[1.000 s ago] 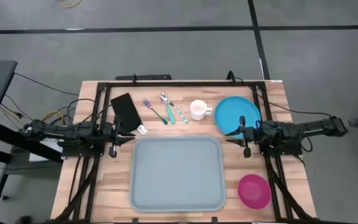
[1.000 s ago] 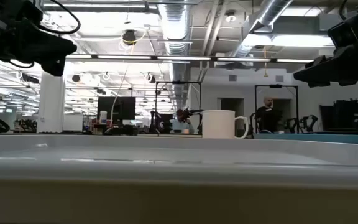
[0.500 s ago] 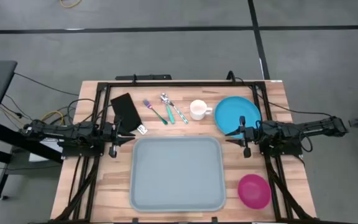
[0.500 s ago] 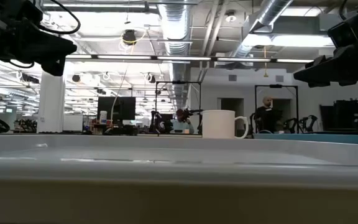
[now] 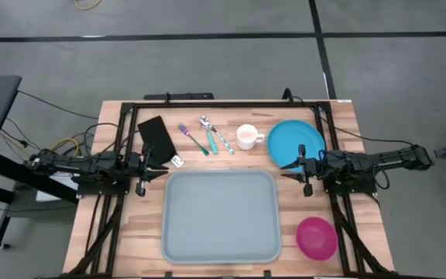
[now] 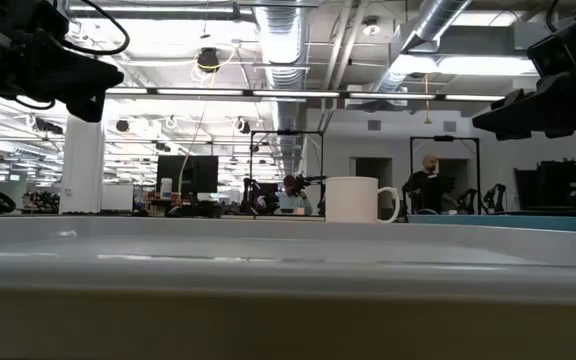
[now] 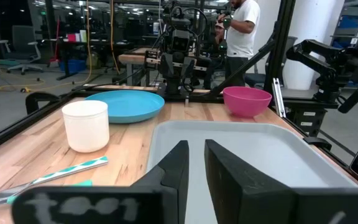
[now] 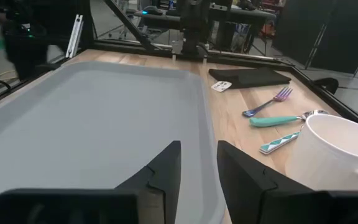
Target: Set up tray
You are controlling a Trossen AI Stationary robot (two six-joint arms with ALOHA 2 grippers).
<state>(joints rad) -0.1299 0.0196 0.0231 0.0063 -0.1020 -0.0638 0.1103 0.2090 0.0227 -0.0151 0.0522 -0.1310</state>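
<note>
The grey-blue tray [image 5: 219, 215] lies flat on the wooden table, at its middle near the near edge, with nothing on it. My left gripper [image 5: 163, 168] hovers just off the tray's far-left corner, pointing right, fingers a little apart; its wrist view shows the tray [image 7: 241, 149] ahead of the gripper [image 7: 196, 163]. My right gripper [image 5: 285, 170] hovers off the tray's far-right corner, pointing left, also slightly open [image 8: 199, 163] over the tray's rim [image 8: 204, 118]. Neither touches anything.
Along the far side lie a black napkin [image 5: 157, 136], a purple-and-teal fork [image 5: 193, 139], two spoons [image 5: 215, 133], a white mug [image 5: 246, 136] and a round blue plate [image 5: 295, 143]. A pink bowl [image 5: 317, 237] sits at the near right. A black frame borders the table.
</note>
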